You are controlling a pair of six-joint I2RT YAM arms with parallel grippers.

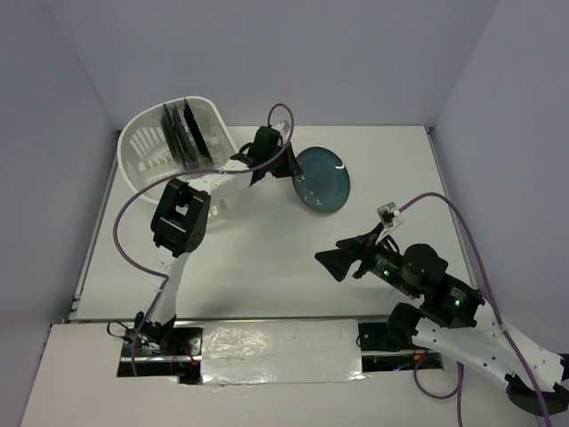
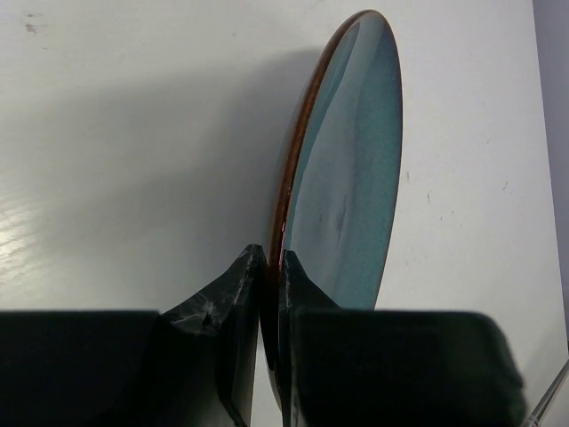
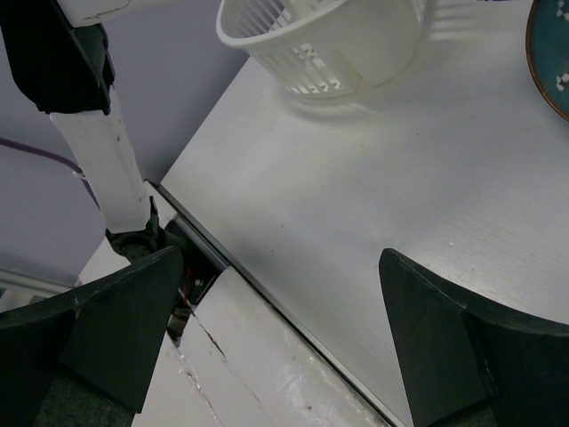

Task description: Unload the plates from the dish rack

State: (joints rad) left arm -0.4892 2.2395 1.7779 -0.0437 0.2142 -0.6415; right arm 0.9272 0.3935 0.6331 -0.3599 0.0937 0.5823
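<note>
The white dish rack [image 1: 147,156] sits at the table's far left, with several dark plates [image 1: 182,133] standing on edge inside it. Right of the rack, my left gripper [image 1: 281,165] is shut on the left rim of a teal-blue plate [image 1: 322,181], which tilts over the table. In the left wrist view this plate [image 2: 347,178] runs edge-on away from the gripper [image 2: 273,262], its brown rim pinched between both fingers [image 2: 233,289]. My right gripper [image 1: 334,263] hangs open and empty near the table's middle front. The right wrist view shows the rack [image 3: 329,44] and the plate's edge [image 3: 553,53].
The left arm's black elbow [image 1: 182,216] hangs over the table in front of the rack, trailing a purple cable [image 1: 129,231]. Grey walls close in the table at the back and both sides. A taped white strip [image 1: 267,351] runs along the near edge.
</note>
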